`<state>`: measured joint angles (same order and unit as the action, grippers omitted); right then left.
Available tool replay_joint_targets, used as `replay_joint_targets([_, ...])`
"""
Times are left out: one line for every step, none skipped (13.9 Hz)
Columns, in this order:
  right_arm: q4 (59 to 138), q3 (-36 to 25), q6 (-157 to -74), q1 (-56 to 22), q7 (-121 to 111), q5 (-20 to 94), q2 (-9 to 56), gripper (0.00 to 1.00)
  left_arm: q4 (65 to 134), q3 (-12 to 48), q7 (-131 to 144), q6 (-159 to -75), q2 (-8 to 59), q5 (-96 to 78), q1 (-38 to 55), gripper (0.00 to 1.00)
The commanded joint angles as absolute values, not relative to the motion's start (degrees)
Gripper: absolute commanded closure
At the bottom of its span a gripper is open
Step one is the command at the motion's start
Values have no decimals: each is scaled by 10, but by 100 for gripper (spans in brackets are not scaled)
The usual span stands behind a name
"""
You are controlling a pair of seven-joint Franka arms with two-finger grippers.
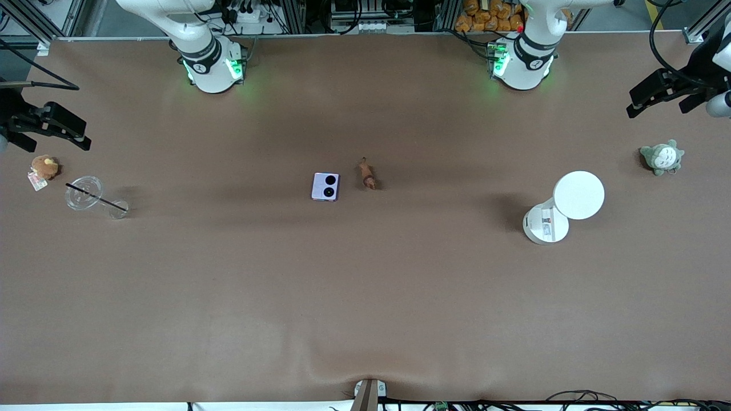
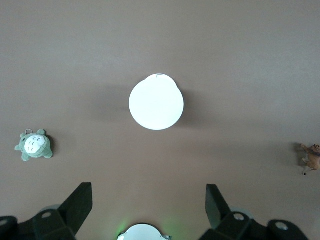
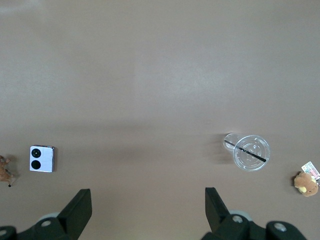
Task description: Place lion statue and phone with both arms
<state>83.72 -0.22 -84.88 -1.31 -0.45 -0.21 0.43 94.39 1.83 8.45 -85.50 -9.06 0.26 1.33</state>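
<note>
The lavender phone (image 1: 325,186) lies flat at the table's middle, its two black camera circles up. The small brown-orange lion statue (image 1: 367,173) lies beside it, toward the left arm's end. Both show at the edges of the wrist views: the phone (image 3: 42,158) and lion (image 3: 5,170) in the right wrist view, the lion (image 2: 311,157) in the left wrist view. My left gripper (image 1: 657,94) hangs open and empty high over the left arm's end of the table. My right gripper (image 1: 54,128) hangs open and empty high over the right arm's end.
A white round lamp-like stand (image 1: 565,205) and a grey-green plush (image 1: 662,157) sit toward the left arm's end. A clear plastic cup with a black straw (image 1: 91,195) and a round brown plush with a tag (image 1: 43,168) sit toward the right arm's end.
</note>
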Motion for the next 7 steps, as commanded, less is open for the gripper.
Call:
replay_joint_targets([838,-3,-846,-10,-5,8,3,0,932,20,81,-844,-90,13,12,0])
replay_joint_targets([838,-3,-846,-10,-5,8,3,0,930,20,81,-844,-88,13,12,0])
replay_joint_targets([838,-3,-846,-10,-5,8,3,0,924,20,81,-844,-83,13,11,0])
replay_joint_targets([838,-3,-846,-10,-5,8,3,0,922,20,81,-844,-80,13,12,0])
replay_joint_targets([838,-3,-846,-10,-5,8,3,0,920,20,81,-844,-78,13,13,0])
replay_joint_targets([838,-3,-846,-10,-6,8,3,0,916,21,81,-844,-76,13,13,0])
replay_joint_targets([838,-3,-846,-10,-7,8,3,0,914,21,81,-844,-76,13,15,0])
